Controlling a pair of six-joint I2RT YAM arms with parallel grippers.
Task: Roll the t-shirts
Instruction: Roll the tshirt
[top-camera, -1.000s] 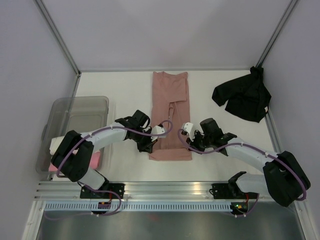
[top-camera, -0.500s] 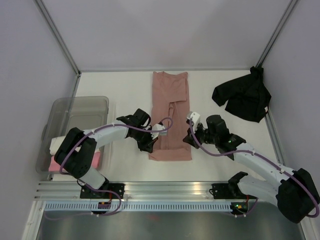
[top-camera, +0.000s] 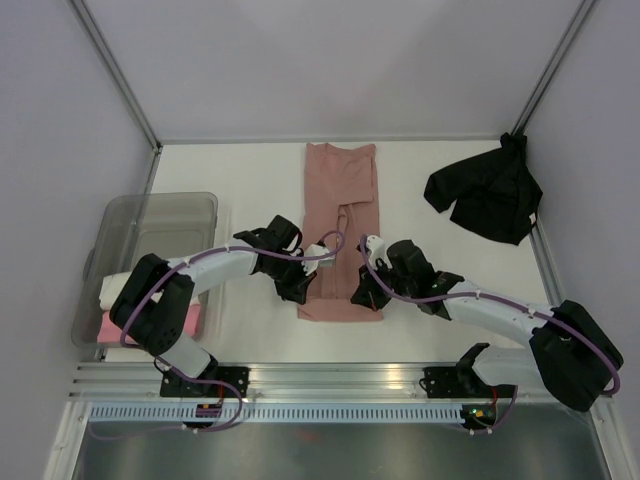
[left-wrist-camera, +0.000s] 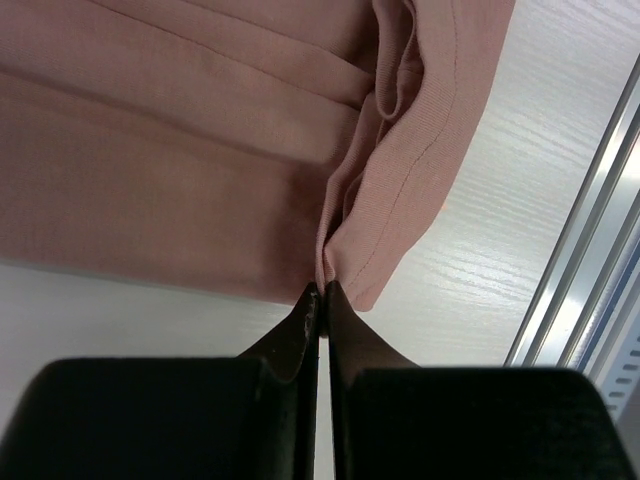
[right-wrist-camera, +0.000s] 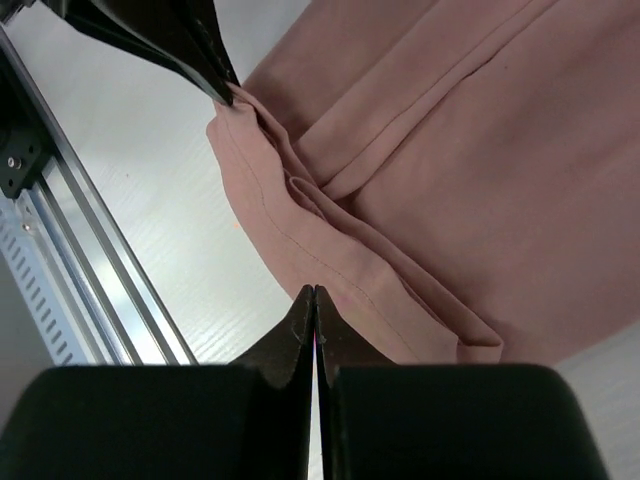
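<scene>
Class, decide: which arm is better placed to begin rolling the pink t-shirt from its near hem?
Probably the left: the left gripper is shut on a hem corner of the pink t-shirt, cloth bunched at its tips. The right gripper is shut only at the hem's very edge.

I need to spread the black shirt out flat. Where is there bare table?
Bare white table lies between the translucent grey plastic bin and the folded dusty salmon-pink t-shirt, and between that shirt and the crumpled black t-shirt. Crowded: the near hem, where left gripper and right gripper pinch it.
</scene>
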